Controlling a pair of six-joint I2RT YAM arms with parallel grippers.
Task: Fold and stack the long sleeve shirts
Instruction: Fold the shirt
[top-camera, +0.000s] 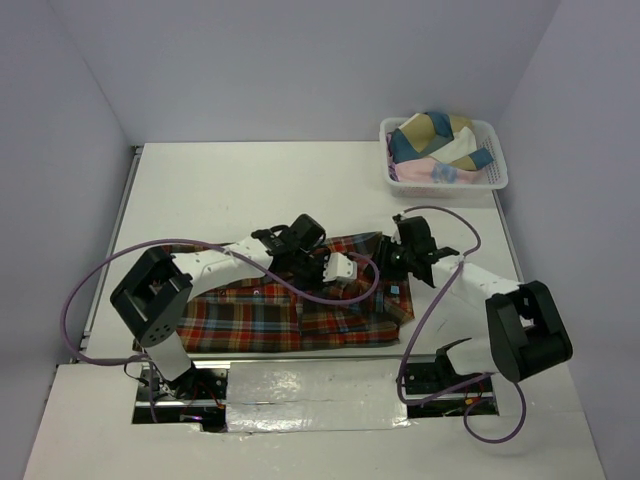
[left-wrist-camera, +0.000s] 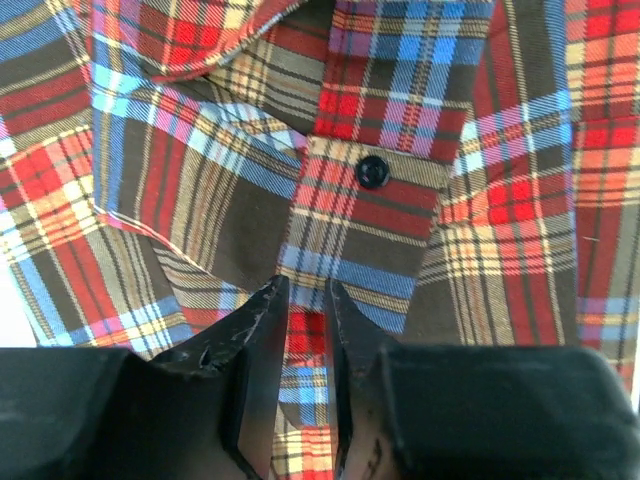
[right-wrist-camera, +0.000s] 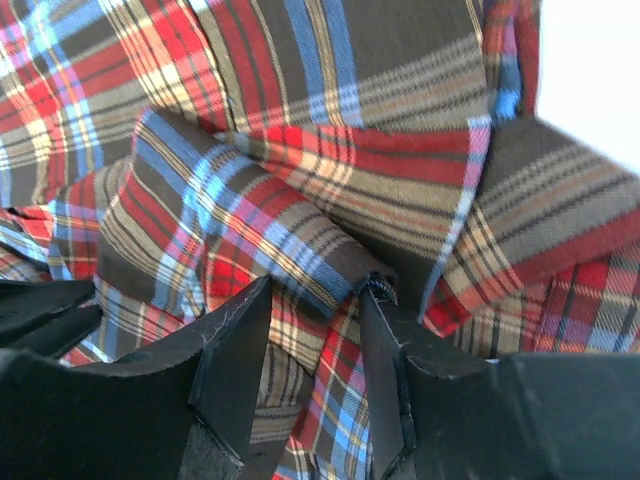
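A: What is seen from above?

B: A plaid shirt (top-camera: 265, 322) is laid flat on the table (top-camera: 220, 190), close to the near edge between the two arm bases. Its far right part is bunched up. The left gripper (top-camera: 345, 268) and the right gripper (top-camera: 392, 258) are both lowered onto that bunched part, near each other. A white basket (top-camera: 497, 180) is set at the far right corner, well apart from the shirt, and blue, tan and pink cloths (top-camera: 435, 140) are heaped in it.

A: And from the left wrist?

B: The shirt (left-wrist-camera: 180, 200) fills the view. The left gripper (left-wrist-camera: 305, 292) is drawn nearly together, and a thin strip of plaid is seen between its jaws. A dark button (left-wrist-camera: 372, 171) is seen just beyond the tips.

A: The right wrist?

B: Crumpled folds of the shirt (right-wrist-camera: 300, 110) are shown, with a patch of table (right-wrist-camera: 590, 70) at the upper right. The right gripper (right-wrist-camera: 320, 292) is closed partway, and a raised ridge of cloth lies at its jaws.
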